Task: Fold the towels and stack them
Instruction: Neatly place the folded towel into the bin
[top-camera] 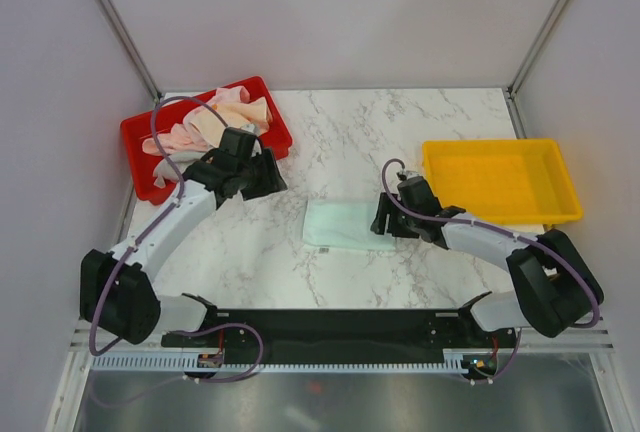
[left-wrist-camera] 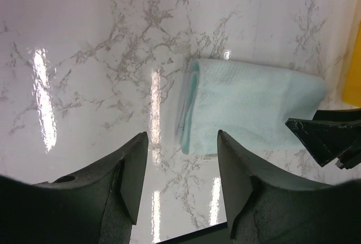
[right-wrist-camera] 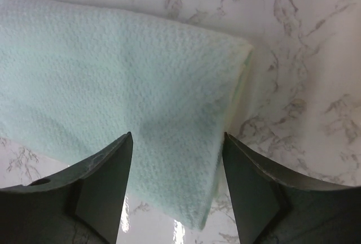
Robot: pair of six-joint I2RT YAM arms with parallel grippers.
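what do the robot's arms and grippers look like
The left arm and right arm share white link shells, bulky black joints and black bases. A thin purple cable loops loosely along each. The left gripper and right gripper each have two matte black, wedge-shaped fingers. No markings are legible.

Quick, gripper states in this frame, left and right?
Left gripper: open, holding nothing.
Right gripper: open over the mint towel, not gripping it.
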